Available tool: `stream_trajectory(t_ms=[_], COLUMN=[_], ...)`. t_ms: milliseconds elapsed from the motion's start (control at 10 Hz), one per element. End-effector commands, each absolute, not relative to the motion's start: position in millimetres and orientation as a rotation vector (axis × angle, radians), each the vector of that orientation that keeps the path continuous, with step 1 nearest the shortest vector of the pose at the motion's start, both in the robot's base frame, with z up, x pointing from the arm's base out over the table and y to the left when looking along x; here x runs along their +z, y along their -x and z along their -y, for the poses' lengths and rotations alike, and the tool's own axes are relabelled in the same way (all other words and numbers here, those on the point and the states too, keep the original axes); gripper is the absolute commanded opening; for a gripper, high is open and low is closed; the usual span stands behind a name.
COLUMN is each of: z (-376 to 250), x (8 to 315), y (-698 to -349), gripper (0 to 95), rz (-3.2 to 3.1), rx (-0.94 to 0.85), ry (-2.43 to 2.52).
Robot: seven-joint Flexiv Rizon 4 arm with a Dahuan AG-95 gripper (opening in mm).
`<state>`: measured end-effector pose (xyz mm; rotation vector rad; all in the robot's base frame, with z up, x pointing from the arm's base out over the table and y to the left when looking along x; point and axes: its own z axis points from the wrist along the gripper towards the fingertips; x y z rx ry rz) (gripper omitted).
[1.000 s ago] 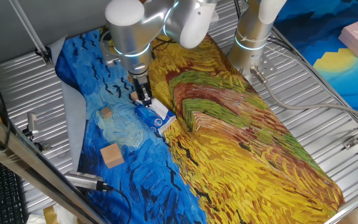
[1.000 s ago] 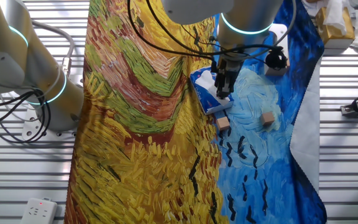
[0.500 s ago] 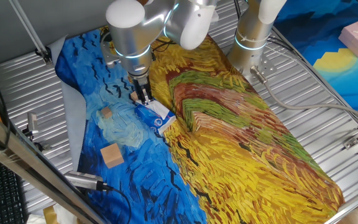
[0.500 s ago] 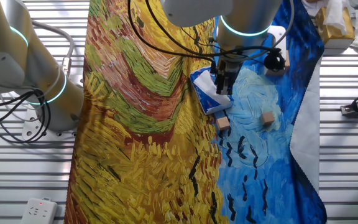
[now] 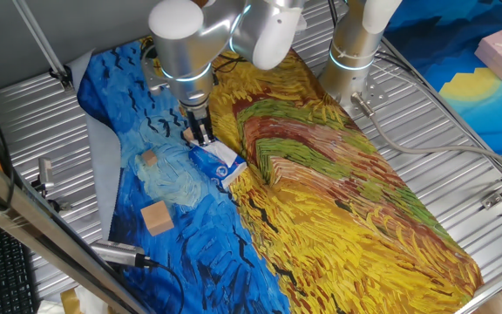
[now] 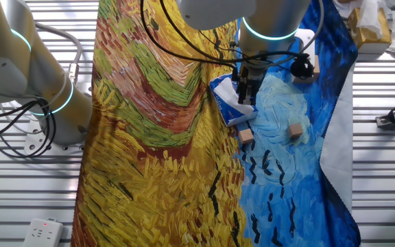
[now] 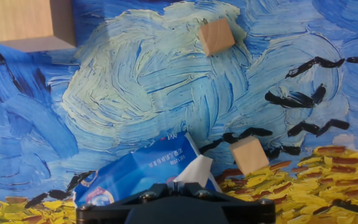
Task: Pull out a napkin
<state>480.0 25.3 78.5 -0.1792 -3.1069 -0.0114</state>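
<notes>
The blue-and-white tissue packet (image 7: 143, 172) lies on the painted cloth, also seen in one fixed view (image 5: 220, 162) and the other fixed view (image 6: 226, 104). A white napkin (image 7: 195, 170) sticks up out of its slot as a pointed fold. My gripper (image 7: 178, 187) stands straight over the packet, its jaws closed together on the napkin's top edge. It also shows in one fixed view (image 5: 201, 136) and the other fixed view (image 6: 245, 96). The rest of the napkin is hidden inside the packet.
Three tan wooden cubes lie on the blue part of the cloth: a large one (image 7: 30, 23), a small one (image 7: 216, 36) and another small one (image 7: 250, 154) right beside the packet. My own arm's base (image 5: 353, 52) stands at the cloth's far edge.
My gripper has moved down slightly over the packet and closed. The packet and cubes have not moved.
</notes>
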Motion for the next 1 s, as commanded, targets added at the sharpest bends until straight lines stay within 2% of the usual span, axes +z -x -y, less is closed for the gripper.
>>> stream_trajectory(t_ms=[100, 1000], z=[-25.2, -24.0], x=[88.7, 128.1], y=[-481.9, -485.4], gripper=[0.0, 0.0], rz=[3.098, 3.048], rx=[-0.018, -0.052], ry=[0.178, 0.175])
